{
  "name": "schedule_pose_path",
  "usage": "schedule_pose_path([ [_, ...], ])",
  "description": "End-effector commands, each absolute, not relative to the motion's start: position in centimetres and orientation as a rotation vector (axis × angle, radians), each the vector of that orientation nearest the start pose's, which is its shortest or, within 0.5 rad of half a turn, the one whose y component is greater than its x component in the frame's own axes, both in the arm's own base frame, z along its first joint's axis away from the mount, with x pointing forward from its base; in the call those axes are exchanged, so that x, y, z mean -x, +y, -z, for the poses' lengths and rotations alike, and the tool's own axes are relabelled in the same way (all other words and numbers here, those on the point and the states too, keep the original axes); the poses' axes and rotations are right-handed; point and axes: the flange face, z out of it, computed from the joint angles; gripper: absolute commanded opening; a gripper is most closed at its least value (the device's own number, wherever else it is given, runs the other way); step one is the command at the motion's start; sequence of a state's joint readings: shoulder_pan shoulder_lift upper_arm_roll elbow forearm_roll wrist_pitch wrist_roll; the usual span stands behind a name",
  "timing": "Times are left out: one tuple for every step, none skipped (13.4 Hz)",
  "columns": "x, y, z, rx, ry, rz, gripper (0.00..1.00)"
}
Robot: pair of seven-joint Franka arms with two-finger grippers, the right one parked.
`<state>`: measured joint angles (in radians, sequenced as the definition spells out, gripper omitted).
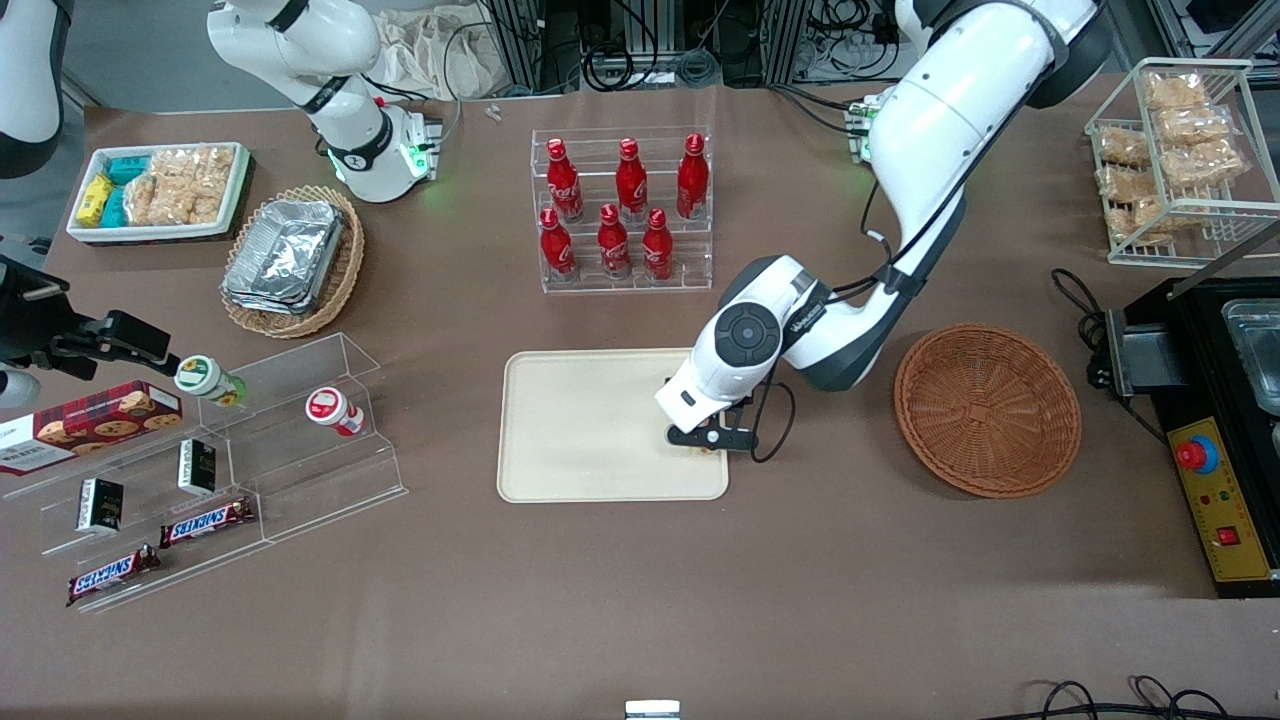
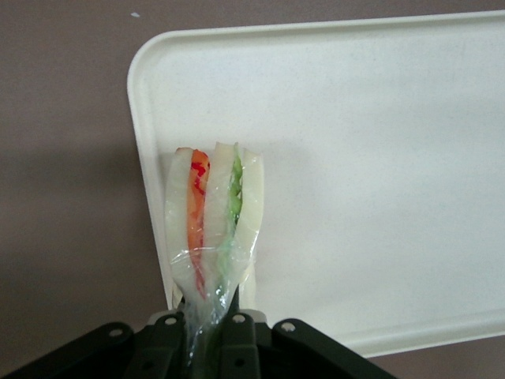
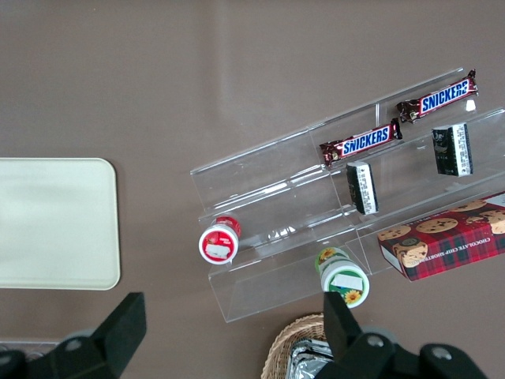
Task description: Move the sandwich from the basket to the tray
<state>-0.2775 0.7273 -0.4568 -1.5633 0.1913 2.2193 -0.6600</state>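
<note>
**Nearly down: sandwich over the tray's corner**

Right now my hand [image 1: 712, 437] is clamped on the sandwich [image 2: 211, 217], pinching its wrapped narrow end, and it hangs over the tray [image 1: 590, 425] at the corner nearest the basket [image 1: 987, 408], which sits bare. Judging by the film, the wedge is light, soft and a little slippery; a firm squeeze would crush the bread. The tray is flat and bare, with plenty of room toward its middle. The brown bench [image 1: 640, 600] around it looks matte.
</note>
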Motion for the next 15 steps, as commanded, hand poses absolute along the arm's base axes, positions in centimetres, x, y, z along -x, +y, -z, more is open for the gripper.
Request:
schedule_pose_path([
  [-56.0, -43.5, -23.9, 3.241, 0.172, -0.102, 0.25],
  [-56.0, -43.5, -23.4, 3.238, 0.167, -0.113, 0.35],
  [-55.9, -43.5, -23.1, 3.237, 0.167, -0.120, 0.57],
  [-55.5, -44.0, -23.0, 3.234, 0.183, -0.122, 0.87],
  [-55.6, -44.0, -23.4, 3.238, 0.178, -0.116, 0.99],
  [-56.0, -43.8, -24.1, 3.244, 0.131, -0.099, 0.99],
  [-56.2, -43.4, -25.6, 3.243, 0.084, -0.077, 0.99],
  [-56.2, -43.2, -27.8, 3.236, 0.080, -0.049, 0.99],
  [-56.5, -41.5, -30.3, 3.193, 0.072, -0.066, 0.99],
  [-56.9, -39.4, -32.7, 3.156, 0.032, -0.102, 0.99],
  [-57.4, -37.4, -35.1, 3.130, -0.006, -0.104, 0.99],
  [-57.4, -35.4, -37.3, 3.096, -0.032, -0.112, 0.99],
  [-57.7, -32.9, -39.5, 3.069, -0.016, -0.120, 0.99],
  [-58.0, -30.3, -41.6, 3.060, -0.001, -0.138, 0.99],
  [-58.7, -27.0, -43.2, 3.052, 0.010, -0.165, 0.99],
])
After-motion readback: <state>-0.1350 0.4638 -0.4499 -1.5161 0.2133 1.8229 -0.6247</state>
